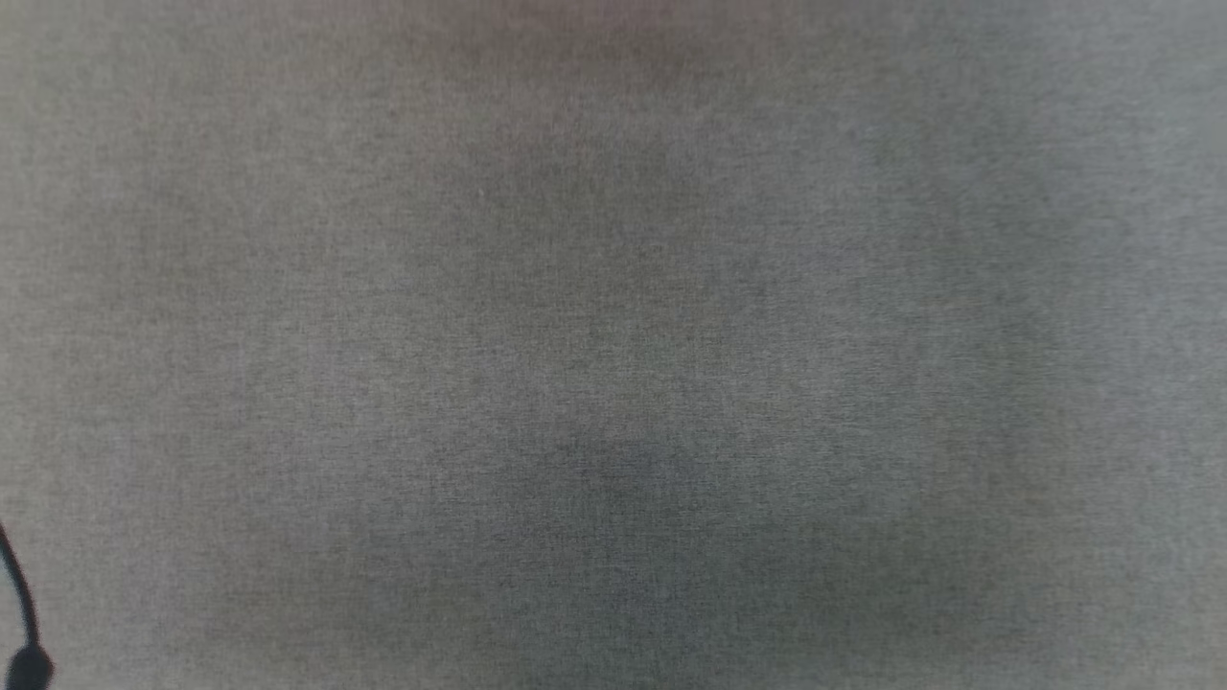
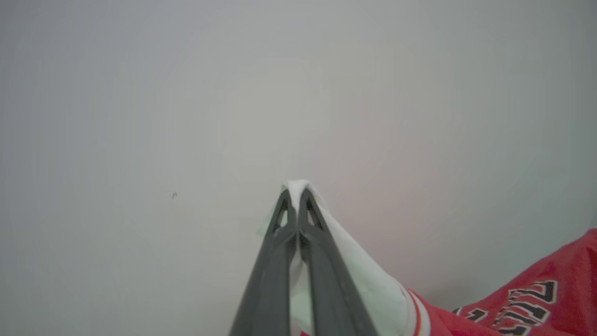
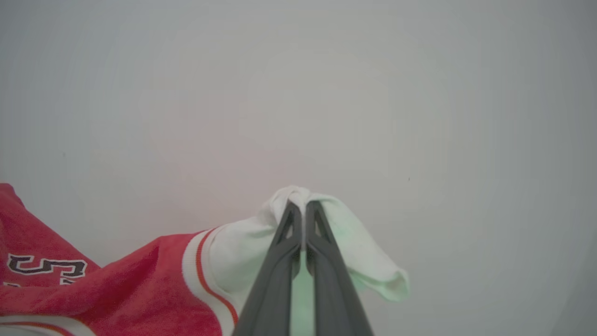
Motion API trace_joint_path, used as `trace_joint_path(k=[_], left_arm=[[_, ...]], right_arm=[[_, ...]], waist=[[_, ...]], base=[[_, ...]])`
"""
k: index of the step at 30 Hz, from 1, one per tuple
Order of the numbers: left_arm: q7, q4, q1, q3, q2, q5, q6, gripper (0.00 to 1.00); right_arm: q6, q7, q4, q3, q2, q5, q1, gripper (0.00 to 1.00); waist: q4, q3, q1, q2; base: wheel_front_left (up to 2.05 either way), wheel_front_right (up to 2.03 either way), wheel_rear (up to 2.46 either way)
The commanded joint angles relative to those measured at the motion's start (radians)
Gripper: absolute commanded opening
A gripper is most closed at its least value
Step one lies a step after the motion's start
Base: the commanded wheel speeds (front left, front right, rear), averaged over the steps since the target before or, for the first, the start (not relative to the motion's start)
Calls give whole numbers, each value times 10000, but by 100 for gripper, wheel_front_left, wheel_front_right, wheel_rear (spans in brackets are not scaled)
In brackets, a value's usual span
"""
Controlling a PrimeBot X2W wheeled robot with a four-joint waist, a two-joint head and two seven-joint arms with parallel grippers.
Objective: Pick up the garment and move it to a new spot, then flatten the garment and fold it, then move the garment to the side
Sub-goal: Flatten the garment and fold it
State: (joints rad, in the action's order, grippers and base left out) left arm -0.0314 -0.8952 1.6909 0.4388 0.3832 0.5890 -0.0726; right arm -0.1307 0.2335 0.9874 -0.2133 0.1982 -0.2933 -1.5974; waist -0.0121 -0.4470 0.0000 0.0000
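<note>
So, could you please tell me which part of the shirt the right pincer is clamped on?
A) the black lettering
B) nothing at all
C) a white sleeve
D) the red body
C: the right pincer is shut on bunched white fabric of the sleeve, beyond the red stripes that trim the shirt.

The garment (image 3: 154, 280), a red T-shirt with white sleeves trimmed in red stripes, is pinched by white sleeve cloth at the tips of the left gripper (image 2: 295, 198) and the right gripper (image 3: 303, 207). Its red body, printed with black white-outlined lettering, bunches to one side behind each gripper's tips.
</note>
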Motion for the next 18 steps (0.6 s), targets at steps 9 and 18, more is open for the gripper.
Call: trace_joint_path(k=[9, 18], left_arm=[[-244, -2054, -1137, 318, -289, 256, -425, 0], [2191, -2727, -3047, 1130, -466, 863, -569, 0]], right_arm=[[0, -243, 1161, -1322, -234, -752, 963, 0], [0, -2856, -93, -2761, 531, -3560, 2959, 0]], waist=[[356, -185, 0, 0], [676, 625, 0, 0]], base=[[0, 0, 0], [0, 0, 0]])
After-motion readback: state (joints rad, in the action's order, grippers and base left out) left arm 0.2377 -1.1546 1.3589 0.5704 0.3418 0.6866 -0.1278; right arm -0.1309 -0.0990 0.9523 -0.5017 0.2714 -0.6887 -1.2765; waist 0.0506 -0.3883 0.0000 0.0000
